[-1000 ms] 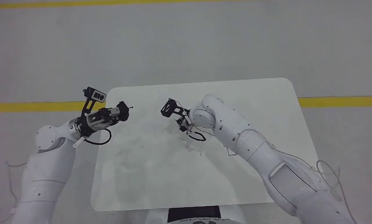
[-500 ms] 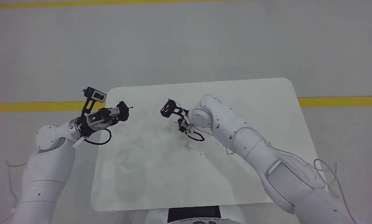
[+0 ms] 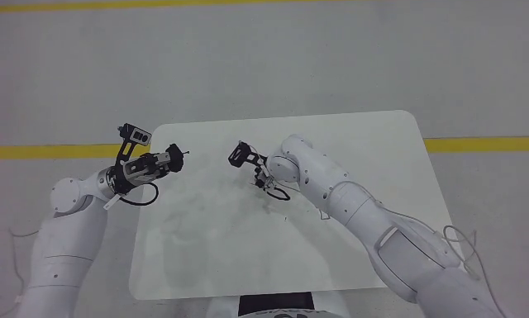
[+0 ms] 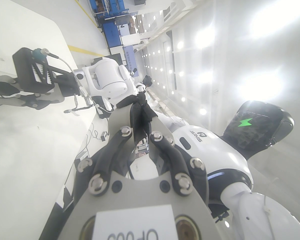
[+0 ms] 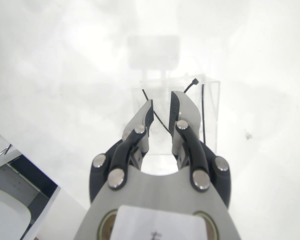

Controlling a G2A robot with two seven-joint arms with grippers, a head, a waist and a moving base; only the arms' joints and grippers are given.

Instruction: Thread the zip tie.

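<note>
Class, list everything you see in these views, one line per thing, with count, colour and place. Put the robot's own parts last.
Table: one, white, under both arms.
Box: one, clear, on the table below the right gripper.
Zip ties: at least two, black, inside the box; the exact count is unclear.
Floor lines: two, yellow, on the grey floor beside and beyond the table.
Left gripper: one, grey with black pads, shut, at the table's left edge.
Right gripper: one, grey with black pads, open, above the box.
</note>
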